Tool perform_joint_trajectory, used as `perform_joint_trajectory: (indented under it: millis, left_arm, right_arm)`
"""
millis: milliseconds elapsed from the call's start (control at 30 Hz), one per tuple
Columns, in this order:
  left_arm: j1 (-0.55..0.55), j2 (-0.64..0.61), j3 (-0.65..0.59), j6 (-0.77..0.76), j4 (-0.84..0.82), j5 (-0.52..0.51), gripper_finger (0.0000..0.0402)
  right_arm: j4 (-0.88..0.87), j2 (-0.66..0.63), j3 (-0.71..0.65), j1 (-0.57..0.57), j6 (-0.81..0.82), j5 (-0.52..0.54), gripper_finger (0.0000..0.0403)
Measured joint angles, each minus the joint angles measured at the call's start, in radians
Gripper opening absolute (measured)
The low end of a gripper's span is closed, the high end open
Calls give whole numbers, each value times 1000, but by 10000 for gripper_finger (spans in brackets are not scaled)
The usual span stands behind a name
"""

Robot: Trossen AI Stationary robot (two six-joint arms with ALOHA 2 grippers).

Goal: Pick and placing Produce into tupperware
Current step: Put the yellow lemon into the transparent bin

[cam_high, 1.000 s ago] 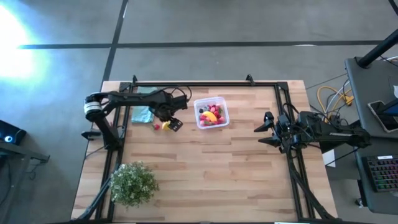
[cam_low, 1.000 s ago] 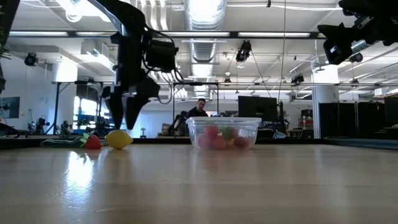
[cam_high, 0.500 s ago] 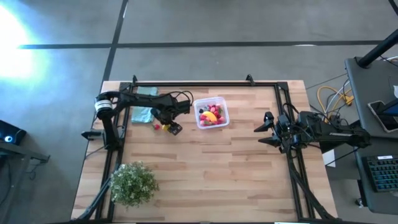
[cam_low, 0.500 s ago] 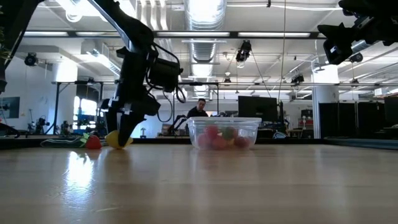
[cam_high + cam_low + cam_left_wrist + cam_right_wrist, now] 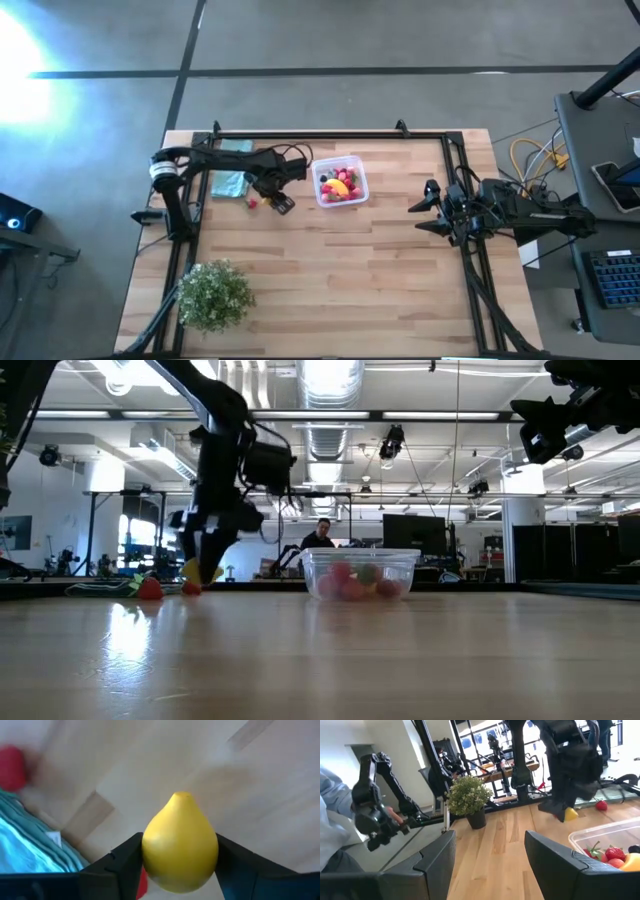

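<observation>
My left gripper (image 5: 274,203) is shut on a yellow lemon (image 5: 180,842) just left of the tupperware, a clear plastic box (image 5: 340,181) that holds red and pink berries and a yellow piece. In the low view the lemon (image 5: 194,570) hangs a little above the table. Two red berries (image 5: 150,588) (image 5: 190,589) lie on the wood below and beside it; one shows in the high view (image 5: 252,202). My right gripper (image 5: 428,208) is open and empty, held high at the table's right side. My left gripper pinches the lemon between its two fingers, one on each side of its round body (image 5: 148,854). The fingers (image 5: 125,865) come from above, pointing down. The lemon is lifted clear of the table, its pointed tip away from the gripper.
A teal cloth (image 5: 228,184) lies at the far left, beside the berries. A green leafy bush in a pot (image 5: 213,293) stands at the near left. A dark metal frame (image 5: 330,134) runs along the table's edges. A person's hand and sleeve (image 5: 335,810) show beyond the table.
My left gripper has come down over the lemon, which lay on the table beside a red berry, shut on it and lifted it a little. A second red berry now shows on the table below it.
</observation>
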Motion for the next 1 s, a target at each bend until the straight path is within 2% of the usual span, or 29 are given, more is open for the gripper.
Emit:
perform_joint_trajectory:
  millis: [133,233,333,433,600,700,867,1000]
  left_arm:
    - [-13,-78,83,11,50,-2,220]
    - [-25,-143,130,66,248,-5,228]
    - [-37,-169,164,164,507,-3,212]
    - [-38,-142,206,187,623,9,184]
    - [-37,-60,288,193,443,7,136]
    - [-39,-51,294,264,340,-9,120]
    - [-56,-69,276,405,102,-89,128]
    - [-66,-79,243,534,71,-85,158]
  right_arm:
    - [0,0,0,0,0,0,228]
    - [0,0,0,0,0,0,228]
    - [0,0,0,0,0,0,228]
    - [-1,2,0,0,0,0,228]
    - [-1,5,0,0,0,0,228]
    - [-1,4,0,0,0,0,228]
    - [0,5,0,0,0,0,228]
    - [0,4,0,0,0,0,228]
